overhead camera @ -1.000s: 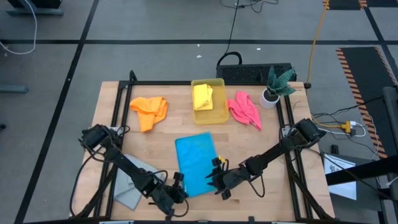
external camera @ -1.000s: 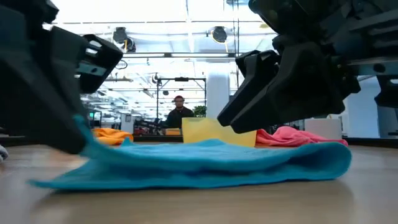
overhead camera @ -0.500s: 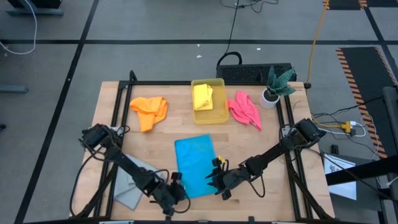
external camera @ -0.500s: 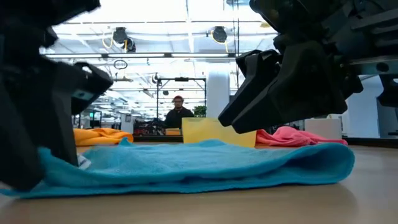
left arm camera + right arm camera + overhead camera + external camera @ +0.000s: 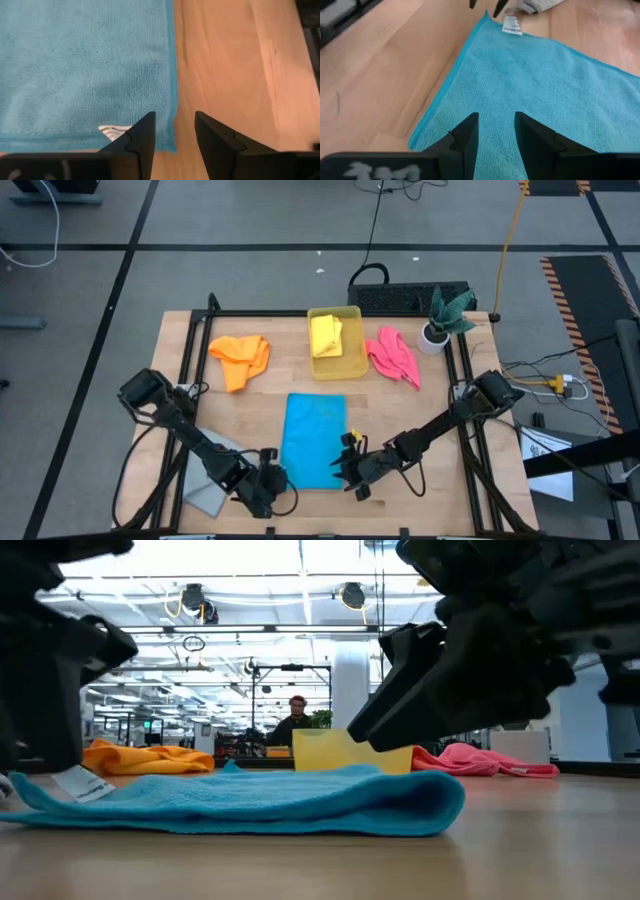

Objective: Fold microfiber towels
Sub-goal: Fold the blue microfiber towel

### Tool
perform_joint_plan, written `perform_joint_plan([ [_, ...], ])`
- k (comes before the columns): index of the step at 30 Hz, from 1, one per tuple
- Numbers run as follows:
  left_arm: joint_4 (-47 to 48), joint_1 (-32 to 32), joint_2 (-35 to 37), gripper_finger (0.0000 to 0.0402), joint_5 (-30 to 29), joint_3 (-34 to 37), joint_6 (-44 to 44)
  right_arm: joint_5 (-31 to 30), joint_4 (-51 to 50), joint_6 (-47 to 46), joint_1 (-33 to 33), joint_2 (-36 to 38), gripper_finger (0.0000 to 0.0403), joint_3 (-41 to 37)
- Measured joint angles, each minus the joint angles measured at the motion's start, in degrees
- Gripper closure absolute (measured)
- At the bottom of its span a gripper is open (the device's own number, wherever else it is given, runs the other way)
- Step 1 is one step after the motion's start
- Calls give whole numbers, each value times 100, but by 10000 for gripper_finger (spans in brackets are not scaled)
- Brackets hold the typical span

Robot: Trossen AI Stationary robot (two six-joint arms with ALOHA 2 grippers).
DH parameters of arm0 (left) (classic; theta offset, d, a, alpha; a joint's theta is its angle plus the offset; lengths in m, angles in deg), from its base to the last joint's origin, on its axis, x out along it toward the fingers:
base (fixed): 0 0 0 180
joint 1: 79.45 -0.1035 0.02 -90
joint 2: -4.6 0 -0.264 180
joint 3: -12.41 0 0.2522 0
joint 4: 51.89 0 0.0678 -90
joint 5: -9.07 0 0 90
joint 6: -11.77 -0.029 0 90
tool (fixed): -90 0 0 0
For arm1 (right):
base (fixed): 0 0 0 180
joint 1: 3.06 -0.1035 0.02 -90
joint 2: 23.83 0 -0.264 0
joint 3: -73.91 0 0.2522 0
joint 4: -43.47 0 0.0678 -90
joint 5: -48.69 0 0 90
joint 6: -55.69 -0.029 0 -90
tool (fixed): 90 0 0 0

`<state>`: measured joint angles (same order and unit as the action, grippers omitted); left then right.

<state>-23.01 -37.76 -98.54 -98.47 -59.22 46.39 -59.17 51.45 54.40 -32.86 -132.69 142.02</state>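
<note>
Blue towel lies folded on the table, the left gripper and right gripper flanking it, jaws parted.

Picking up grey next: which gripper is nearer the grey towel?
Left. The left gripper sits beside the grey towel; the right gripper is across the blue towel from it.

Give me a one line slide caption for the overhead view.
Both pincers, left and right, flank a bright blue microfiber towel lying flat on the wooden table.
</note>
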Motion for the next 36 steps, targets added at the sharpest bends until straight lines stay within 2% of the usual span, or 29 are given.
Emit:
perform_joint_plan([
  [3,-100,18,17,261,-208,-7,-166,4,10,-561,111,-2,284,0],
  [6,-314,-27,-43,261,-989,7,-613,2,20,-1040,276,-50,284,0],
  [7,-485,-116,-122,261,-1055,13,-697,2,-42,-1137,332,-57,284,0],
  [13,-558,-645,-462,261,-350,33,-811,7,-620,-1338,494,-114,284,0],
  [19,-101,-600,-467,261,-280,22,-96,-30,-1475,-1372,405,17,284,9],
  [25,-925,-304,-484,261,-534,46,-636,-398,-2469,-1363,211,467,284,-10],
  [30,-1588,-282,-484,261,-668,39,-1361,-447,-1758,-937,-67,682,284,-7],
  [33,-1848,-308,-484,261,-819,39,-1711,5,-1192,-377,-226,537,284,-2],
  [36,-2090,-321,-520,261,-682,39,-2325,314,-1138,86,-381,368,284,-2],
])
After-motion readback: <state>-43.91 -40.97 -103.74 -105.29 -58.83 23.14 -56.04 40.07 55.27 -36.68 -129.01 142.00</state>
